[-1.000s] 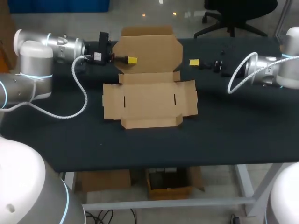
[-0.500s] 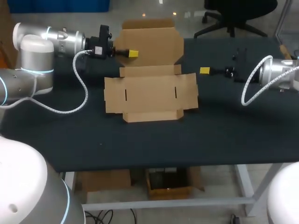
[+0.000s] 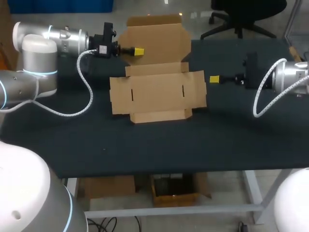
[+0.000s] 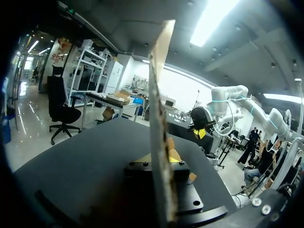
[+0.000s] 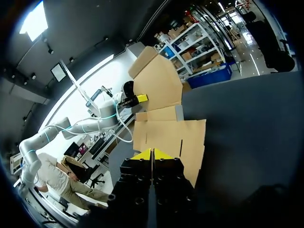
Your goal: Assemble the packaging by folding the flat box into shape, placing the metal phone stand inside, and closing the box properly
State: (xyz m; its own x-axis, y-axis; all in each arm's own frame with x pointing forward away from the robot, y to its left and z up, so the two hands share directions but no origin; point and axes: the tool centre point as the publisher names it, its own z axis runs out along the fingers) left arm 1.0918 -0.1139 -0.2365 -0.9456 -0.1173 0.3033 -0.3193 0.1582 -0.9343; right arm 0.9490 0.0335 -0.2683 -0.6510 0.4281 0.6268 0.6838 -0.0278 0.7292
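At the back, left gripper (image 3: 138,50) is clamping the box lid (image 3: 157,36),
cardboard masking the contact; right gripper (image 3: 215,79) is hovering closed, empty.

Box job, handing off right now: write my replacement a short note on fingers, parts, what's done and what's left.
Left gripper: fingers shut on the box at its rear lid, which stands raised.
Right gripper: fingers shut, empty, beside the box's right flap.
The rest of the box hangs from the lid, off the table.
Phone stand: not in view.
Done: lid lifted.
Left: fold walls, load stand, close.
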